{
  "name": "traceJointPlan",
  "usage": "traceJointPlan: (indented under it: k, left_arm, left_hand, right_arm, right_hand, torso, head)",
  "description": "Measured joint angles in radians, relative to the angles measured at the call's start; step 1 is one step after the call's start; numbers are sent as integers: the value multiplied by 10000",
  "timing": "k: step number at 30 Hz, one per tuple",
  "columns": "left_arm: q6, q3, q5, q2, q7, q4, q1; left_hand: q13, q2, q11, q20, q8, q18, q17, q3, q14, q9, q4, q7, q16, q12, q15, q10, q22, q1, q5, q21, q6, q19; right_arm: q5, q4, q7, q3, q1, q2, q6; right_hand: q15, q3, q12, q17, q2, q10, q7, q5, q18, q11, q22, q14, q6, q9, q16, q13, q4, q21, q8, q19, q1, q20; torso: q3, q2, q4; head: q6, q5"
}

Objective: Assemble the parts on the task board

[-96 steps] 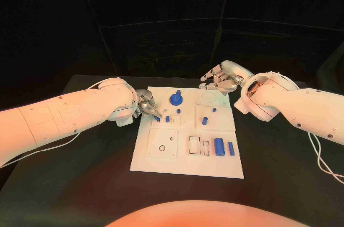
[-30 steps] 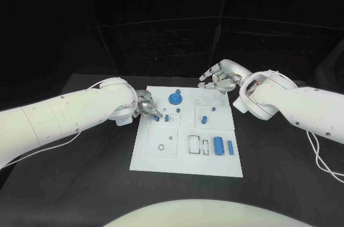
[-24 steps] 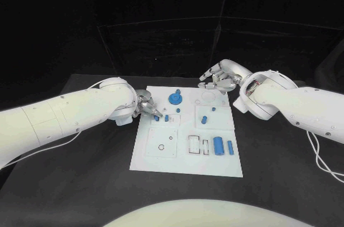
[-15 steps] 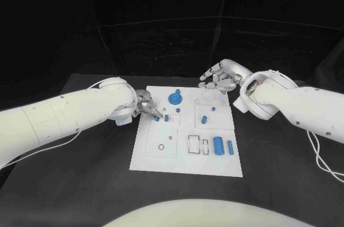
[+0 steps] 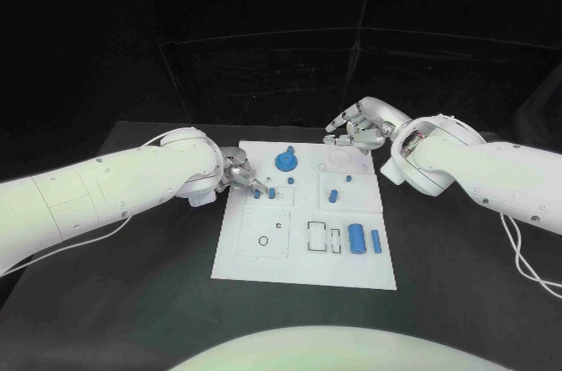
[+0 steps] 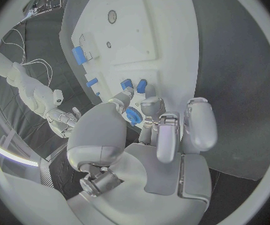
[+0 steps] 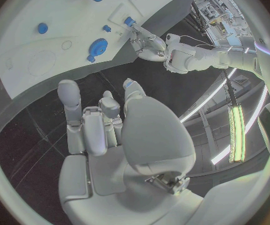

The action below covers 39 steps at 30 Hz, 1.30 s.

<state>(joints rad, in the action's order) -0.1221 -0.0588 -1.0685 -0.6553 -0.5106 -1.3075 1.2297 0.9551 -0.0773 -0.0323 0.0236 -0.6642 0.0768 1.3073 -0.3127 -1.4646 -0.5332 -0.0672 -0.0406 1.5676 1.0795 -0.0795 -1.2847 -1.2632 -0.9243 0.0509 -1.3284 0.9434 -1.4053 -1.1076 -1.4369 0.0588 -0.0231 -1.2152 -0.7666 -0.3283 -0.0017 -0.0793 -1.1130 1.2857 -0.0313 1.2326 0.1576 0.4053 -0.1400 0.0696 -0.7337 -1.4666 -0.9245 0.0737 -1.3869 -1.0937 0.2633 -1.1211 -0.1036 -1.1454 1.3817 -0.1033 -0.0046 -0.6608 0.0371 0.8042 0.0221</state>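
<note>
I see left hand (image 5: 238,174) at task board (image 5: 307,265) left edge, pinching small blue peg (image 6: 133,116) over board. Right hand (image 5: 358,131) beyond board's far edge, fingers curled, gripping nothing.

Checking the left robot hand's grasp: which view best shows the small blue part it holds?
The left wrist view: the small blue part sits pinched in the left robot hand. The head view shows it tiny; the right wrist view, distant.
</note>
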Motion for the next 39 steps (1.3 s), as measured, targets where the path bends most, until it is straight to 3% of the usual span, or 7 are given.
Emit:
traceJointPlan:
  k: [3, 6, 11, 15, 19, 29, 39]
  left_arm:
    - [233, 0, 7, -71, 89, -26, -1]
    - [648, 4, 157, -181, 302, -31, -1]
    - [1441, 7, 814, -342, 1096, -45, 8]
    - [1925, 8, 1560, -370, 2082, -48, 27]
    - [2261, 8, 2066, -281, 3147, 1, 38]
    - [2933, -95, 716, 449, 5426, 420, 59]
    - [3093, -312, -1924, 1169, 5858, 1146, 43]
  left_hand:
    - [-194, 9, 10, 1, 0, 1, 0, 185, 10, 1, -93, 0, 0, -142, -10, 31, 89, 9, 0, 60, -9, 6]
    - [-1785, 140, 200, 86, 209, 0, 0, 374, -12, 92, -100, -175, -48, -1593, 13, 1178, 818, -122, 0, 679, -570, 401]
    - [-2665, 307, 635, 387, 728, 560, 0, 560, -8, 439, 68, -668, -1457, -2607, 410, 2328, 3014, -776, 0, 2712, -1457, 1766]
    - [-3100, 625, 895, 659, 1020, 933, -1237, 446, 861, 762, 244, -925, -3417, -3130, 687, 3029, 5160, -1448, -1, 4961, -1714, 3311]
    - [-3651, 632, 1158, 883, 1401, 931, -2778, 244, 1969, 1147, 636, -1196, -4956, -3859, 924, 3951, 5556, -2257, -1, 5592, -1985, 3708]
    - [-5252, 282, 1434, 1069, 2339, 932, -4218, -692, 2668, 2209, 1887, -1395, -6127, -5399, 1080, 4360, 5827, -3958, -2, 6001, -1590, 3757]
    - [-6485, -217, 1431, 1074, 3182, 932, -2339, -502, 855, 3053, 1791, -1260, -3762, -6442, 1069, 4362, 5386, -3588, -5, 5284, -1222, 2754]
  right_arm:
    - [2, 3, 0, 0, 0, 2, 6]
    - [5, 5, -1, 1, 0, 2, 9]
    - [6, 6, -6, 2, 0, -5, 13]
    - [8, 23, -13, 2, 0, -5, 14]
    - [15, 55, -18, 2, 0, 2, 14]
    - [32, 103, -28, 2, 0, 76, 14]
    - [39, 132, -35, 2, 0, 142, 16]
  right_hand:
    - [0, 0, 0, -3, 0, 0, 0, 0, -1, 0, 6, 0, 0, 0, 0, 0, 0, 13, 0, 0, 0, 0]
    - [0, 0, 0, -16, 0, 0, 0, 0, 0, 0, 70, 0, 0, 0, 46, 13, 0, 71, 0, 21, 0, 20]
    - [0, 0, 0, -34, 0, 0, 0, -1, 0, 0, 107, 0, 0, 0, 46, 15, 0, 71, 0, 74, 0, -1]
    - [0, -37, 0, -47, 0, -36, 2, -1, 0, 36, 130, 0, 2, 0, 46, 27, 36, 112, 0, 74, 0, -1]
    - [0, -63, 0, -47, 0, -37, 36, -1, 0, 37, 141, 0, 36, 0, 46, 27, 63, 112, 0, 73, 0, -1]
    - [0, -63, 37, -72, 0, -37, 36, -1, 0, 37, 167, 0, 36, 0, 82, 66, 63, 151, 0, 73, 0, -1]
    - [0, -63, 37, -74, 0, -57, 36, -1, 0, 16, 181, 0, 36, 0, 81, 72, 63, 154, 0, 73, 0, -1]
  torso:
    - [0, -1, 0]
    - [4, -3, 0]
    - [6, -2, 1]
    - [6, -1, 4]
    - [8, -1, 4]
    - [11, -9, -19]
    - [6, -21, -22]
  head:
    - [-3, -1]
    - [-4, -13]
    - [-33, -51]
    - [-74, -76]
    - [-134, -99]
    - [-248, -172]
    - [-285, -218]
